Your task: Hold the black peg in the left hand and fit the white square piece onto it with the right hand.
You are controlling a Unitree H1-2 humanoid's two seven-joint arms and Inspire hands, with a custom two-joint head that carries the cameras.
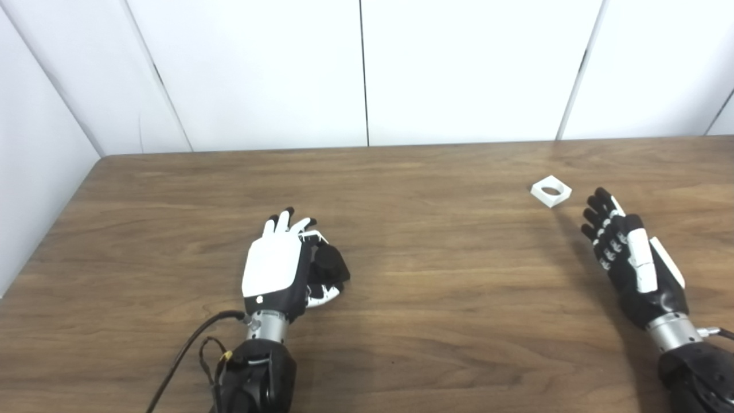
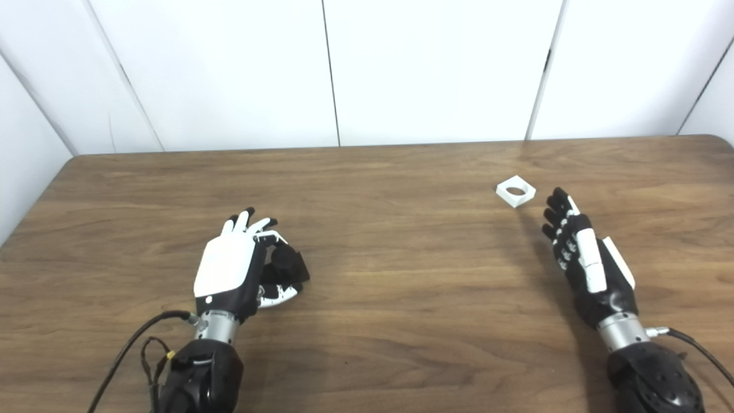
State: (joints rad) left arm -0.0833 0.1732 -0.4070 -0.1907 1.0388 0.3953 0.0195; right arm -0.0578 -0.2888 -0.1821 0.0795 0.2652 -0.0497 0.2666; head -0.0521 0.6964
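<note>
Meanwhile left hand (image 1: 275, 269) fingers pinch black peg (image 1: 330, 264); right hand (image 1: 628, 258) fingers spread near white square piece (image 1: 550, 191).

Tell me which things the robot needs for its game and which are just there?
Needed:
black peg, between the left hand's fingers and thumb
white square piece, lying on the table just beyond the right hand, which is open

Just there:
table
white wall panels
black cable by the left arm

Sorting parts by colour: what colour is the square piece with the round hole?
White. The square piece shows best in the left eye view, on the brown table.
</note>
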